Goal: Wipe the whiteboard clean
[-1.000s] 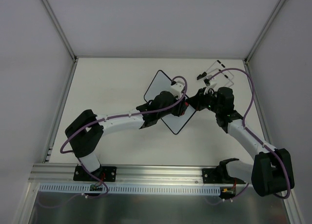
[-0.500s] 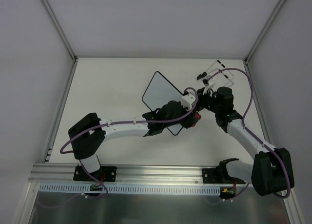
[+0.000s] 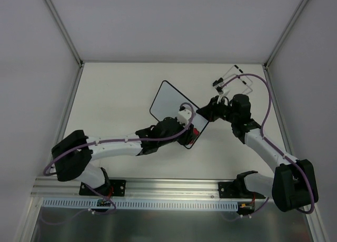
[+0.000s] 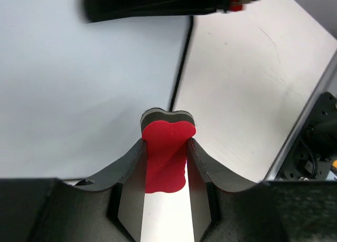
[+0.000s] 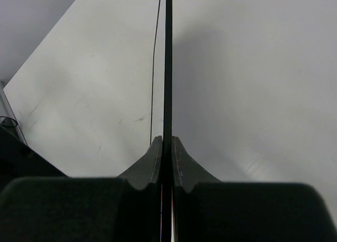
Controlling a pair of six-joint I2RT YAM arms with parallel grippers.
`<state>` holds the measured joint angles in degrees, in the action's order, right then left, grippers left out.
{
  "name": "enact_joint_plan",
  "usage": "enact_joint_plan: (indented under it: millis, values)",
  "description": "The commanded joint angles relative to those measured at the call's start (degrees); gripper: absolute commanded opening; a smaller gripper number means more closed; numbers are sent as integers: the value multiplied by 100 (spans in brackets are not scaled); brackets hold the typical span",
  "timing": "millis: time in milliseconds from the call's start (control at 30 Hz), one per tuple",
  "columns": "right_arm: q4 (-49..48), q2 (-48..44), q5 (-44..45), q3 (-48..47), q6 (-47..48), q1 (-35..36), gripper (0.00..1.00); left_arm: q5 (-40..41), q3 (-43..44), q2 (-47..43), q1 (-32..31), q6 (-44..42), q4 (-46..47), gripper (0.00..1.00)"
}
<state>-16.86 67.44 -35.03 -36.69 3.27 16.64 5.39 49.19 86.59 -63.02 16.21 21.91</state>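
Left gripper (image 4: pixel 166 143): my fingers clamped on the red eraser (image 4: pixel 164 165), its tip over the whiteboard (image 3: pixel 169 102), beside the black rim. Right gripper (image 5: pixel 166 147): pinched on the board's edge. Board sits mid-table (image 3: pixel 116 89), skewed.

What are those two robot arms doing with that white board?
They are cleaning a small whiteboard. The right gripper has its jaws shut on the board's edge, pinching it. The left gripper has its jaws shut on a red eraser and holds it down at the board, close to the black rim. The part of the board that shows looks blank, with no marker lines in sight.
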Motion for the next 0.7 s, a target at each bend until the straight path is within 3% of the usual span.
enact_joint_plan:
  millis: [0,200,667]
  values:
    - [271,-20,-101,4,359,49,0,533,-611,-975,325,365,94,0]
    - [263,24,-276,-101,385,32,0,621,-1735,-1881,1229,1260,-257,0]
    - [245,208,-1006,-760,192,-372,0,1123,-2554,-3077,3014,2457,-1804,0]
